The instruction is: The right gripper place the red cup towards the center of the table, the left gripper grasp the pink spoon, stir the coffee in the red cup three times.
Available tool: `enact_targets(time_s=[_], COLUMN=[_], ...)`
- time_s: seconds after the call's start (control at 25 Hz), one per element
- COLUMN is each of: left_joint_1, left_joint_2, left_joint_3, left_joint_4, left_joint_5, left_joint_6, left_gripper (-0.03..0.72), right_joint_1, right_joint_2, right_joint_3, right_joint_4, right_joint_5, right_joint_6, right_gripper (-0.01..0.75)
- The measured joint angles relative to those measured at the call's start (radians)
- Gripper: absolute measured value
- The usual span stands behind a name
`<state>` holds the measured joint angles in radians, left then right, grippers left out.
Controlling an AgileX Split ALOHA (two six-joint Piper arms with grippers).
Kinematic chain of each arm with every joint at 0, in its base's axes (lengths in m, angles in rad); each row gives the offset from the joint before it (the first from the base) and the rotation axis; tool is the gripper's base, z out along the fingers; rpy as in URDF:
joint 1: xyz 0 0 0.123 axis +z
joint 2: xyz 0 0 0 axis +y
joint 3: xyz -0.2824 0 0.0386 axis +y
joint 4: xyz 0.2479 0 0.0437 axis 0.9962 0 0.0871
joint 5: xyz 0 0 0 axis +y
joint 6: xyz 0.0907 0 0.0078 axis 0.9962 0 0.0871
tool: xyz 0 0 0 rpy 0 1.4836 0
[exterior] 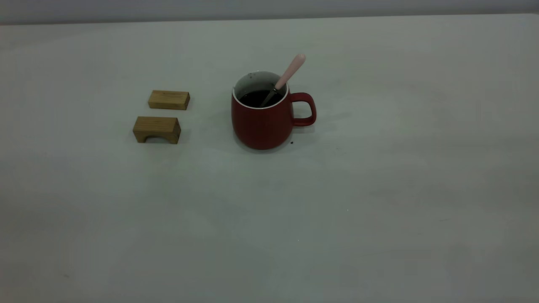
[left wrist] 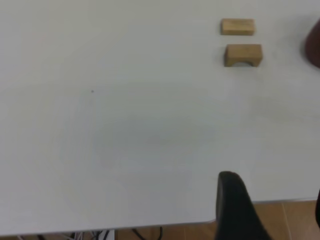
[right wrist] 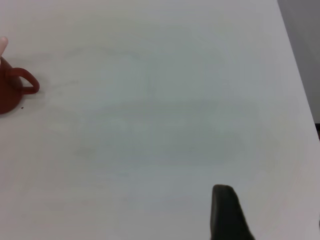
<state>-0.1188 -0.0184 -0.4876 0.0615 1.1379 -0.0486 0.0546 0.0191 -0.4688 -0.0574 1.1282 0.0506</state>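
Pale grey-white worktop filled the exterior view, with a strip of grey wall along its far edge. Neither arm appeared in that view.

Red cup stood upright near the middle of the worktop, loop handle pointing to the view's right. Coffee lay dark inside, well below the white rim. Pink spoon rested in the cup, bowl in the coffee, neck leaning on the rim on the handle side, pink handle sticking up and out at a tilt. Nothing held it.

Two wooden blocks lay to the view's left of the cup, apart from it and from each other: a flat block farther back, an arched block nearer the camera.

Left gripper: one black finger and the edge of the other showed, at the worktop's near edge, wood-coloured floor beyond it. Both blocks were well ahead of the fingers; a sliver of the cup was just in view past them. Finger opening: cannot tell. It held nothing.

Right gripper: one black finger showed over bare worktop. Cup and spoon tip were far off ahead and to one side of it. Opening: cannot tell; nothing held.
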Motion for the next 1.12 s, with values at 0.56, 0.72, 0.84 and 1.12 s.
enact_targets(time_s=[0.56,0.72,0.84,1.12], left_joint_1=[0.001,0.001,0.001,0.001], left_joint_2=[0.0,0.0,0.0,0.0], left_joint_3=[0.001,0.001,0.001,0.001], left_joint_4=[-0.023,-0.023,-0.023,-0.023], left_joint_5=[0.0,0.0,0.0,0.0], left_joint_6=[0.037,0.037,0.037,0.037], left_gripper=[0.459,0.459,0.459,0.459], right_joint_1=[0.0,0.0,0.0,0.0], right_joint_2=[0.0,0.0,0.0,0.0], right_joint_3=[0.0,0.0,0.0,0.0], right_joint_4=[0.0,0.0,0.0,0.0], right_joint_5=[0.0,0.0,0.0,0.0], right_joint_6=[0.0,0.0,0.0,0.0], right_gripper=[0.474,0.474,0.474,0.474])
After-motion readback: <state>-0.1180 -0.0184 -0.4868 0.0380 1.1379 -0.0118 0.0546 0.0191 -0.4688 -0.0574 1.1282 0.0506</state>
